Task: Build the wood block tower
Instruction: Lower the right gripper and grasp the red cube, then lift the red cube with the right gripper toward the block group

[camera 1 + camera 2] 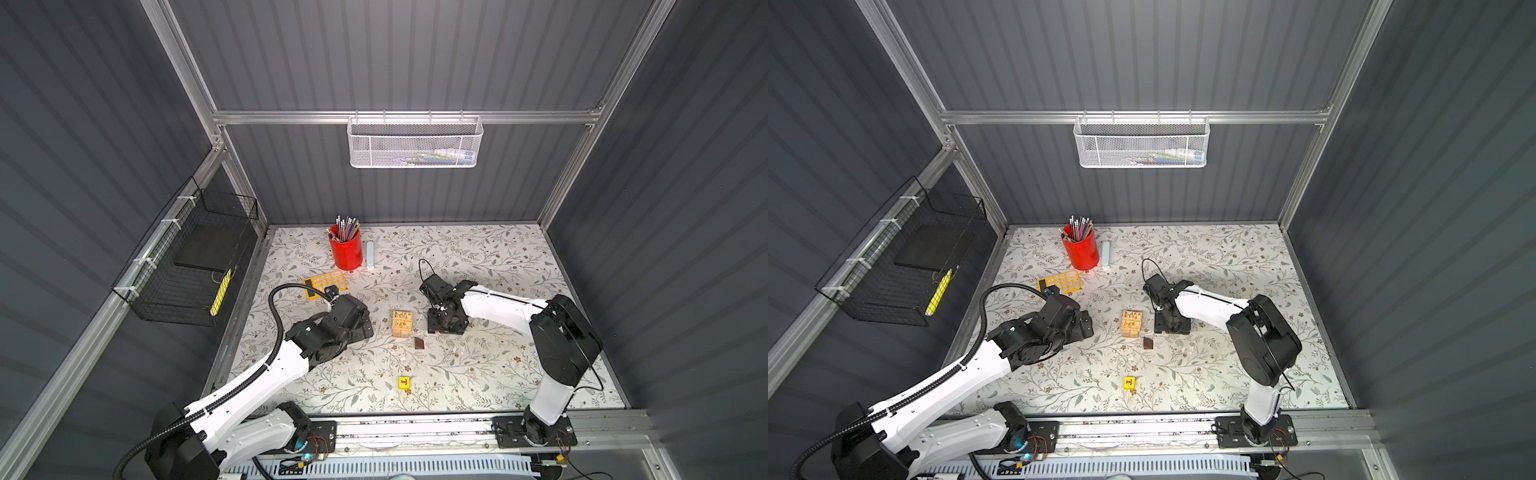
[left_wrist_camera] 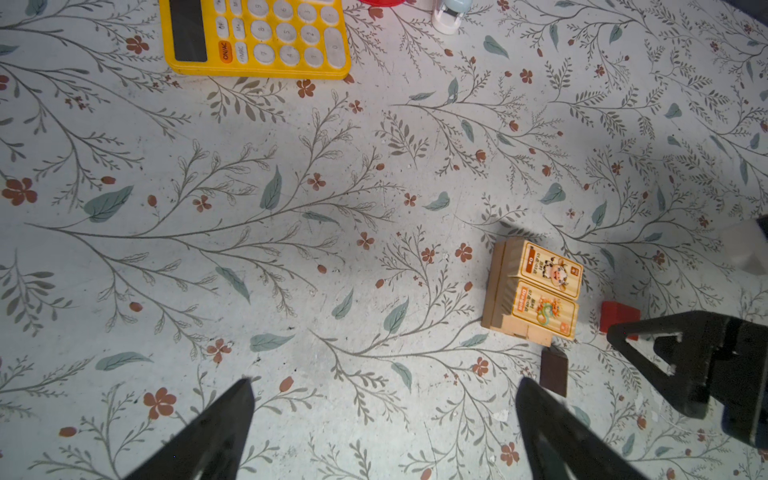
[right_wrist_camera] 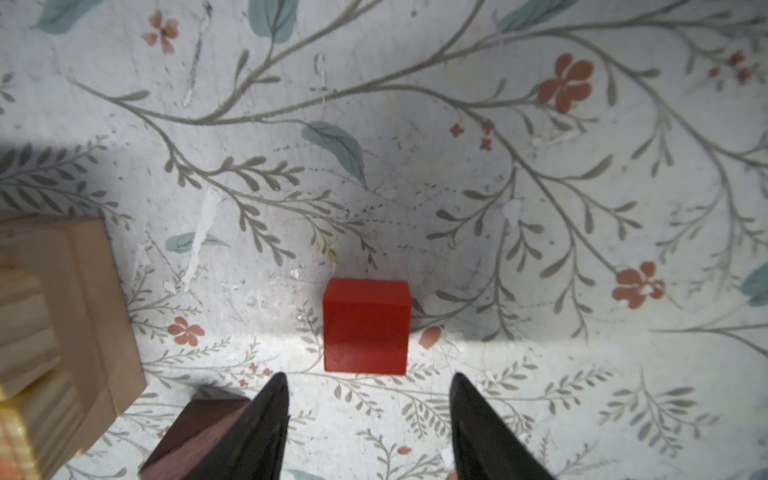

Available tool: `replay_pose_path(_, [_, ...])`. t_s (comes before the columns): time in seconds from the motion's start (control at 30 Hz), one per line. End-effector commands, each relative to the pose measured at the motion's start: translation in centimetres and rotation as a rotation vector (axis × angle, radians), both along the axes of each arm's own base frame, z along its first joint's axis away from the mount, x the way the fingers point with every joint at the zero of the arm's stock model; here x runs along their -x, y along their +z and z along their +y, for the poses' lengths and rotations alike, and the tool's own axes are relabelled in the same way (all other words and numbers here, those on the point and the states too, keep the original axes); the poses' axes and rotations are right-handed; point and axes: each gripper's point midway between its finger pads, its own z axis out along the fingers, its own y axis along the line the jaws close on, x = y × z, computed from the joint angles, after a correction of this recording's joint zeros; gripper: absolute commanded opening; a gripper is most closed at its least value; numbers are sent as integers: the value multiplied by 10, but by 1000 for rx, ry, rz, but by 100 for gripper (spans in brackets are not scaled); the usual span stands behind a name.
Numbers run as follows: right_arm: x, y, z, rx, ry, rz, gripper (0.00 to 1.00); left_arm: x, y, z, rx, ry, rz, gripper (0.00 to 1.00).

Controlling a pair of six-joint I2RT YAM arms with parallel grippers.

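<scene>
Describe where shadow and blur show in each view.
Right wrist view: shadow surrounds the red cube, and the wood block tower is blurred. Left wrist view: the left gripper looks soft, the tower sharp. Both top views: even light, soft shadows.

A red pencil cup [image 1: 346, 253] stands upright at the rear of the floral tabletop [image 1: 478, 257], with a pale oblong item [image 1: 370, 253] just beside it. A yellow calculator [image 1: 332, 280] lies flat nearby. A white mesh basket [image 1: 415, 143] hangs on the rear rail.

Squat tan wood block tower [image 1: 402, 324], picture-printed on top, stands upright; brown wedge [image 1: 419, 343] just beside, red cube [image 3: 365, 326] near, yellow cube [image 1: 404, 382] well apart
</scene>
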Motion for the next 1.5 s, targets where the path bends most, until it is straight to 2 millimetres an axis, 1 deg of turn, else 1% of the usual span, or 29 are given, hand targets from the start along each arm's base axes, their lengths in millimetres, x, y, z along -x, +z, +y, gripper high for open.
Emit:
replay_pose_path(0.0, [-10, 0, 1, 7, -33, -20, 57, -4, 8, -2, 7, 13, -24, 98])
replay_pose_path(0.37, [-16, -15, -2, 56, -23, 1, 46, -4, 5, 0, -11, 10, -21, 99])
replay_pose_path(0.57, [-16, -17, -2, 58, 25, -1, 41, -4, 2, 1, -20, 12, -14, 100])
replay_pose_path(0.63, [-15, -16, -2, 59, 51, -7, 36, -4, 2, 1, -21, 13, -16, 99])
replay_pose_path(0.7, [-15, -10, -2, 54, 81, -21, 34, -5, 3, 0, -22, 13, -18, 99])
replay_pose_path(0.8, [-16, 6, -4, 54, 133, -59, 32, -5, 4, 0, -20, 11, -19, 99])
replay_pose_path(0.9, [-15, 28, -3, 30, 212, -111, 30, -4, 6, 0, -19, 5, -22, 99])
replay_pose_path(1.0, [-13, 48, 5, -9, 353, -153, 28, -2, 7, 4, -24, 12, -26, 99])
replay_pose_path(1.07, [-10, 60, 16, -56, 478, -181, 27, 0, 8, 8, -21, 22, -33, 99])
replay_pose_path(1.13, [-2, 72, 34, -132, 622, -189, 28, 3, 8, 13, -23, 33, -34, 100])
replay_pose_path(1.23, [1, 87, 50, -182, 761, -220, 25, 9, 8, 22, -36, 51, -34, 99])
replay_pose_path(1.37, [1, 97, 66, -195, 920, -244, 24, 16, 10, 34, -58, 73, -33, 99])
replay_pose_path(1.47, [4, 99, 82, -172, 1054, -246, 24, 19, 9, 39, -66, 81, -32, 99])
